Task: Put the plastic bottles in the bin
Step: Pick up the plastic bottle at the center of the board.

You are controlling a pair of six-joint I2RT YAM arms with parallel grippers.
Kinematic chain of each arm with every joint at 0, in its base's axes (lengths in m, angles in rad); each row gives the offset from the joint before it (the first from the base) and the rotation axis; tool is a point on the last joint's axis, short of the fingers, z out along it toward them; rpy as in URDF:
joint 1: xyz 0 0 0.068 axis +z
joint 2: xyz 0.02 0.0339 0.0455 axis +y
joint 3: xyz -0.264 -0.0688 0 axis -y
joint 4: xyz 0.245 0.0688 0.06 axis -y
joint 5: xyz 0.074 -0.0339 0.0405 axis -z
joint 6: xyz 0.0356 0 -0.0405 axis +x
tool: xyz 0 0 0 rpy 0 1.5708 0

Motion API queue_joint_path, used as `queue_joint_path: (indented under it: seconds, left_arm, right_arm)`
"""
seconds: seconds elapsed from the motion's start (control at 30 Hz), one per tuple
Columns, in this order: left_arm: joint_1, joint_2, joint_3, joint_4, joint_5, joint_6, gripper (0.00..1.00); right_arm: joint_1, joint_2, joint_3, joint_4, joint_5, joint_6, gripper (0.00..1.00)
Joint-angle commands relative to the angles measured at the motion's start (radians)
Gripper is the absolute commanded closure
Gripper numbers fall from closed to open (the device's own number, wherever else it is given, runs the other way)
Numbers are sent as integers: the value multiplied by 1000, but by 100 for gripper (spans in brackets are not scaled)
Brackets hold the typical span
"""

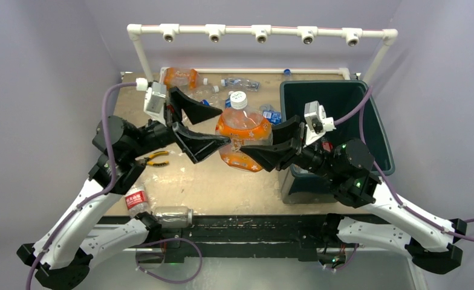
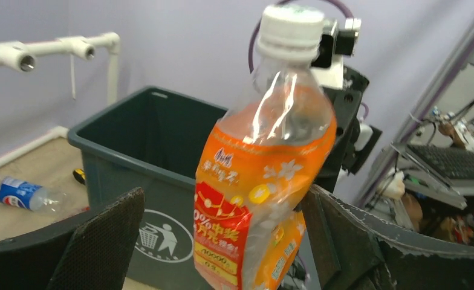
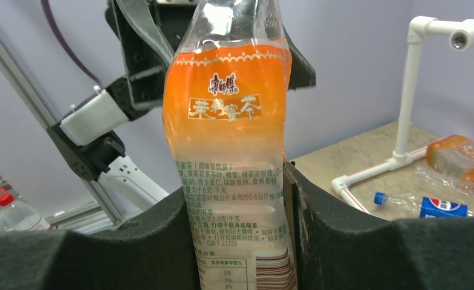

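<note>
- While the right gripper (image 3: 237,193) pinches the lower body of an orange-labelled bottle (image 1: 243,130), that bottle hangs cap-up above the middle of the table, just left of the bin (image 1: 322,83).
- The left gripper (image 2: 222,232) has its jaws spread wide, one on either side of the same bottle.
- The dark green bin stands at the right side of the table.
- More bottles (image 1: 180,77) lie along the far edge.
- A red-labelled bottle (image 1: 136,200) and a clear one (image 1: 174,215) lie at the near left edge.
</note>
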Motion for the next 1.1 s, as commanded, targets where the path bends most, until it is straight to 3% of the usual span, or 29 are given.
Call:
queue_joint_path:
  seconds: [0.0,0.17,0.23,0.37,0.47,0.57,0.67,0.87,1.07]
  left_arm:
    - [7,6,-48,76,165,38,1]
    - [5,1,-116,169,231,-10,2]
    - [5,-8,-134,180,230,-14,8]
    - [6,-12,-157,225,229,-49,31]
    - [5,-19,-176,278,225,-78,49]
    - [5,-31,-184,286,205,-75,65]
    - [4,-41,-190,276,173,-57,75]
    - [5,-42,-175,211,144,-20,100]
    - [5,-31,-137,131,177,17,100]
  right_arm:
    - [3,-19,4,129,-96,58,67]
    - [3,-12,4,159,-107,78,68]
    - [3,-9,2,169,-108,83,68]
    - [3,4,8,167,-108,85,67]
    - [3,14,19,150,-102,87,56]
    - [3,25,46,112,-101,81,26]
    - [3,20,92,52,-55,59,11]
    - [3,-3,231,-74,21,2,4]
    - [3,70,436,-228,96,-67,4]
